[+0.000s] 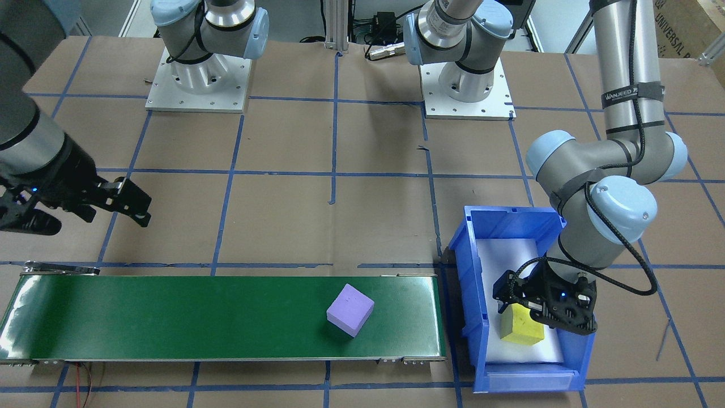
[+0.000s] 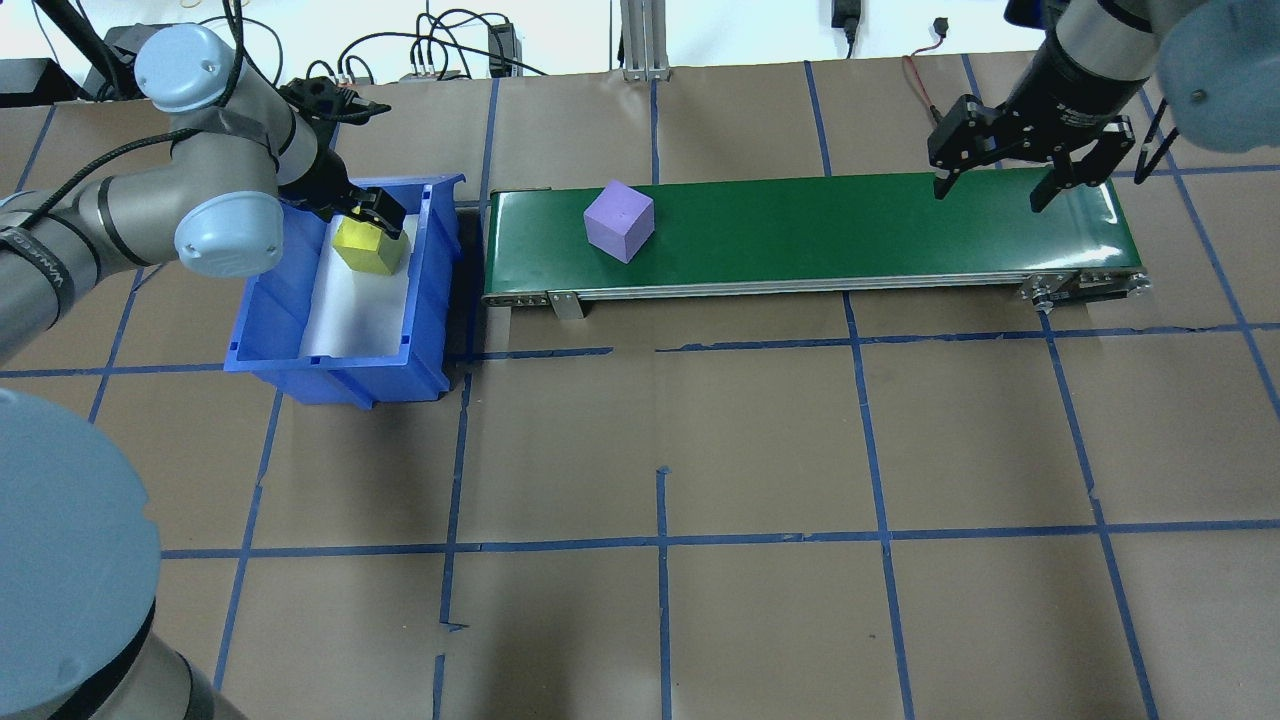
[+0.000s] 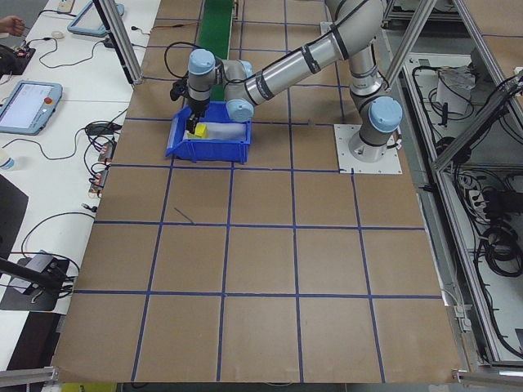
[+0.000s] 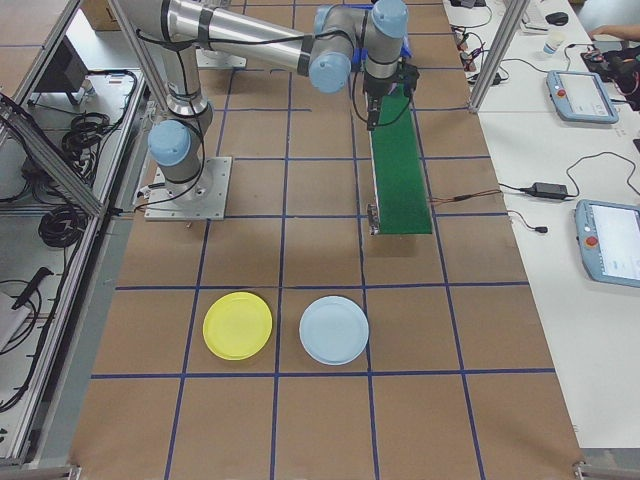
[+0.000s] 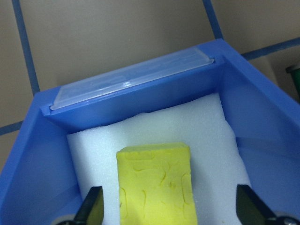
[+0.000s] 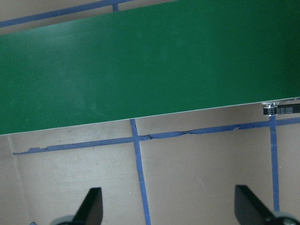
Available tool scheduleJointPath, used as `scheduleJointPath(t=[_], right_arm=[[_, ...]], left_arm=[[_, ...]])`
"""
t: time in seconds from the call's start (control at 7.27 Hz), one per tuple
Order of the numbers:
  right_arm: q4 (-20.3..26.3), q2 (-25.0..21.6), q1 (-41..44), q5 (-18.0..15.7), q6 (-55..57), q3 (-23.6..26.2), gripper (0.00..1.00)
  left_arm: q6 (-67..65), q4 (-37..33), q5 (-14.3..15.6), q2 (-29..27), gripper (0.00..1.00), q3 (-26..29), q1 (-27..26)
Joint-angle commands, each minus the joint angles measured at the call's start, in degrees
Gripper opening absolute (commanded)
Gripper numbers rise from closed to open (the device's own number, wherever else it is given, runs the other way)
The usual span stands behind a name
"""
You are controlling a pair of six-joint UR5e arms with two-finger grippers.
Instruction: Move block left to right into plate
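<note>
Bin (image 2: 345,370) sits at the robot's left end of the conveyor (image 2: 800,235), just beside it, both on the counter (image 2: 700,450). One block (image 2: 368,247) lies in the bin on the foam liner (image 2: 350,310), toward the far end from the robot. Second block (image 2: 619,221) rests on the belt, near the bin end. Left hand (image 2: 372,212) is down in the bin over the block, fingers wide apart either side. Right hand (image 2: 992,188), fingers spread, hangs above the belt's opposite end. Two plates (image 4: 237,325) (image 4: 334,330) lie side by side on the counter, well apart from the conveyor, at the robot's right.

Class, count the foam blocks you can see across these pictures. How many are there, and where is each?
2. A purple block lies on the green conveyor belt; a yellow block sits in the blue bin. Others may be hidden.
</note>
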Motion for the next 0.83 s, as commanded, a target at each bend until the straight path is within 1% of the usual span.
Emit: scheduleJointPath(t=[0.0,0.14,0.28,0.41,0.55,0.69], right_arm=[[-2.01,4.53,-4.65,2.96,-3.26,-1.18,1.00],[-3.58,6.81,-6.14,3.50,-6.05,-1.10,1.00],[-3.94,8.92,-8.33,6.29,-9.12,-1.18,1.00],[-6.12,10.16,-8.97,7.36,-10.37,-1.18,1.00],[-7.97,11.74,-9.06,7.55,-13.52,-1.01,0.99],[-8.86,12.54,-9.06,9.03,-13.72,-0.75,0.99]], left_arm=[[1.01,0.02,0.04,-1.40,1.00,0.22,0.05],[1.01,0.97,-0.14,-2.01,0.88,0.22,0.05],[1.09,2.55,-0.05,-2.19,0.60,0.14,0.05],[1.09,2.65,-0.14,-1.76,0.43,0.40,0.05],[0.83,3.96,-0.14,-0.27,0.38,0.75,0.05],[0.66,4.58,-0.31,2.44,0.38,2.49,-0.04]])
